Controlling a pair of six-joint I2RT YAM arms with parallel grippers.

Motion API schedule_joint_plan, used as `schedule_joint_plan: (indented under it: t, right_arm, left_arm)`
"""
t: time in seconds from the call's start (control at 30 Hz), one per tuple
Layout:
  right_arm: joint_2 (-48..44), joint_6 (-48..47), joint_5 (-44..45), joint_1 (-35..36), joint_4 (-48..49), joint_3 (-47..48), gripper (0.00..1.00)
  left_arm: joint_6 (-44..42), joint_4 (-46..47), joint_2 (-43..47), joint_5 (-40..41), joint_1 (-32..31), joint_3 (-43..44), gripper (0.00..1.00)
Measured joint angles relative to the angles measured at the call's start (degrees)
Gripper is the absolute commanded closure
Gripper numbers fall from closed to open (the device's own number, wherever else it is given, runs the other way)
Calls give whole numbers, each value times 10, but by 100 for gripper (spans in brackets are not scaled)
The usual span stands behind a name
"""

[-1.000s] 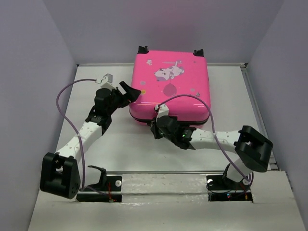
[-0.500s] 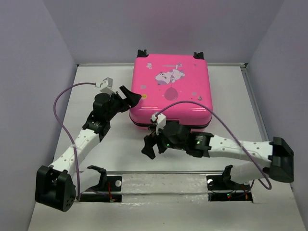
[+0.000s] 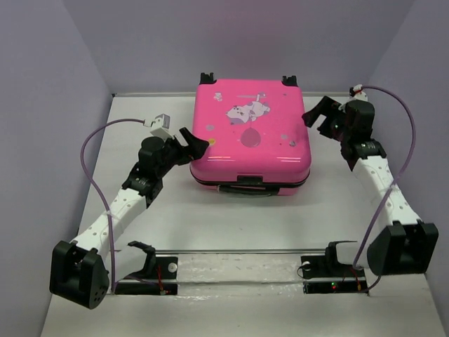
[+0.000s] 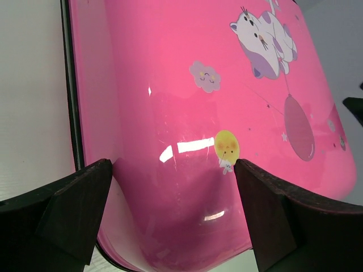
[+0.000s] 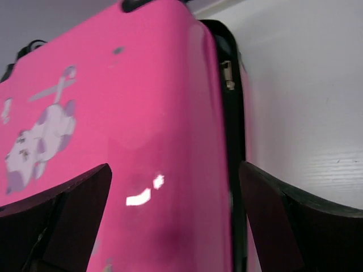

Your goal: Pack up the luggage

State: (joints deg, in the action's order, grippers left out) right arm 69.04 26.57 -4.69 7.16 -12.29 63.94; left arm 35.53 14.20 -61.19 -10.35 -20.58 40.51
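Risks first, nearest out. The luggage (image 3: 252,140) is lying flat and shut at the far middle of the table (image 3: 210,225), with its handle (image 3: 242,188) facing the arm bases and its wheels (image 3: 209,74) pointing at the back wall (image 3: 238,42). The left gripper (image 3: 194,140) is sitting at the near-left corner with its jaws spread wide. They're straddling the rounded lid and clamping nothing, and I can't tell from the wrist view whether the pads are touching. That shell is glossy and curved, so if you're closing there you're likely squeezing onto a slope and the fingers are sliding off. Nothing is bracing the case, so a push from that side alone is probably spinning or skating it across the smooth top. The right gripper (image 3: 319,116) is hanging just off the far-right edge, jaws also fully apart and empty, looking down the black zipper seam (image 5: 229,130). I can't tell if the zip is run all the way round. If it's partly open, prying at the seam risks lifting the whole case rather than the lid. The purple cable (image 3: 95,151) on the left arm is looping wide, so watch it isn't snagging. As for the surface, the table is showing as a white, matte, lightly textured board with a metal rail (image 3: 238,251) along the near edge. The room is reading as plain lilac walls closing in on three sides, and the back one is picking up a pink glow off the shell.
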Motion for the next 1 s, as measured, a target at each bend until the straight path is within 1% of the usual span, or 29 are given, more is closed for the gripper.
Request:
schedule_joint_plan:
  t: [0.07, 0.13, 0.2, 0.4, 0.5, 0.6, 0.7, 0.8, 0.87, 0.93, 1.0]
  right_arm:
    - [53, 16, -57, -69, 10, 0, 0]
    - [97, 28, -103, -100, 18, -1, 0]
    - [138, 49, -152, -122, 53, -2, 0]
    - [205, 95, -329, -123, 156, -2, 0]
    - [240, 118, -379, -136, 212, 6, 0]
    - [282, 123, -394, -136, 237, 40, 0]
    - [343, 122, -402, -127, 250, 106, 0]
    - [438, 116, -408, -103, 228, 235, 0]
    - [488, 116, -414, -87, 223, 305, 0]
    - [513, 121, -427, -76, 218, 346, 0]
    - [520, 124, -435, -63, 194, 383, 0]
  left_arm:
    - [-4, -1, 0, 2, -4, 0, 1]
    - [-8, -1, 0, 5, -9, 0, 1]
    - [-13, -6, 0, 14, -16, 0, 1]
    - [-33, -12, 1, 62, -60, 0, 1]
    - [-41, -17, 3, 95, -92, 0, 1]
    - [-43, -21, 3, 129, -130, 0, 1]
    - [-41, -27, 5, 155, -168, 0, 1]
    - [-36, -38, 12, 162, -210, 0, 1]
    - [-33, -52, 16, 162, -246, 0, 1]
    - [-27, -71, 23, 157, -268, 0, 1]
    - [-21, -87, 24, 148, -282, 5, 1]
